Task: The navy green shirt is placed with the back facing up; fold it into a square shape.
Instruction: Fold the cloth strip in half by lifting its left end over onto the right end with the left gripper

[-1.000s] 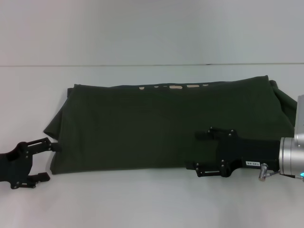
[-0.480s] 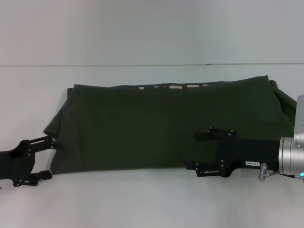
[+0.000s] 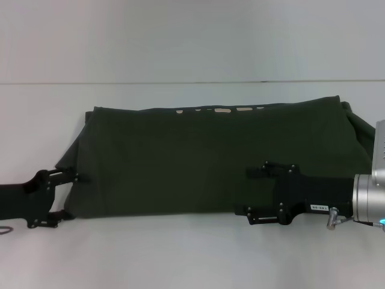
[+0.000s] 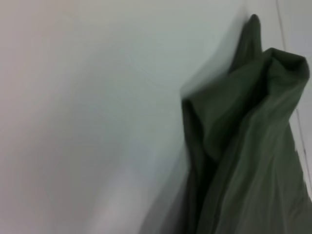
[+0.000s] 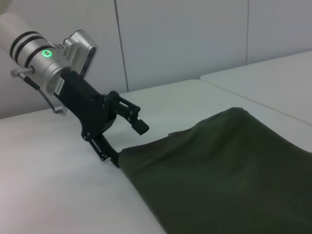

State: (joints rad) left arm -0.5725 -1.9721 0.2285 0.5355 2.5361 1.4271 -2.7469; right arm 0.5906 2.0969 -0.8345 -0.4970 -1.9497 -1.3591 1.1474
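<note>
The navy green shirt (image 3: 204, 156) lies folded into a long flat band across the white table, with bits of cream lettering (image 3: 222, 111) peeking out along its far edge. My left gripper (image 3: 73, 196) is open at the shirt's near left corner, one finger over the cloth and the other low at the edge; the right wrist view shows this left gripper (image 5: 127, 144) at the corner of the shirt (image 5: 224, 175). My right gripper (image 3: 244, 191) is open over the near edge, right of the middle. The left wrist view shows bunched shirt cloth (image 4: 253, 146).
The white table (image 3: 180, 253) extends in front of and behind the shirt. A thin seam (image 3: 180, 82) runs across the back of it. A second tabletop (image 5: 273, 73) stands beyond a gap in the right wrist view.
My left gripper has slid in toward the shirt's near left corner and now straddles its edge. The right gripper and the shirt have stayed put.
</note>
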